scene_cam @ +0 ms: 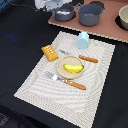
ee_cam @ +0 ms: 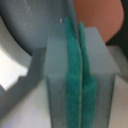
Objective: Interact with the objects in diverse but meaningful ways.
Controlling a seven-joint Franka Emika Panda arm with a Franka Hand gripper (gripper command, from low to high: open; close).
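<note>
Placemats: one woven beige placemat [scene_cam: 35, 87], lying on the dark table [scene_cam: 20, 35]
Bananas: one yellow banana [scene_cam: 73, 68], resting on one round tan plate [scene_cam: 62, 71] in the middle of the placemat
Bread blocks: one orange ridged bread-like block [scene_cam: 49, 52], at the placemat's edge on the exterior view's left
Cups: one pale blue cup [scene_cam: 83, 40], standing upright at the far edge of the placemat
Cutlery: two orange-handled pieces; a fork [scene_cam: 66, 81] just in front of the plate and a knife-like piece [scene_cam: 88, 59] behind it, its blade too blurred for me to be sure
Pots: two grey pots on the brown board [scene_cam: 107, 30]; one grey long-handled pot [scene_cam: 64, 13] and one deeper grey pot [scene_cam: 92, 14]
Cut off: a pale round dish [scene_cam: 123, 19] at the exterior view's right edge, only partly in frame
Writing: none I can read anywhere
My hand: my gripper [ee_cam: 80, 75] fills the wrist view as grey fingers with green pads [ee_cam: 73, 80] pressed flat together, clenched at a grey pot's edge; in the exterior view only a whitish blur near the long-handled pot, too unclear to name
White fish: I cannot find it in either view
</note>
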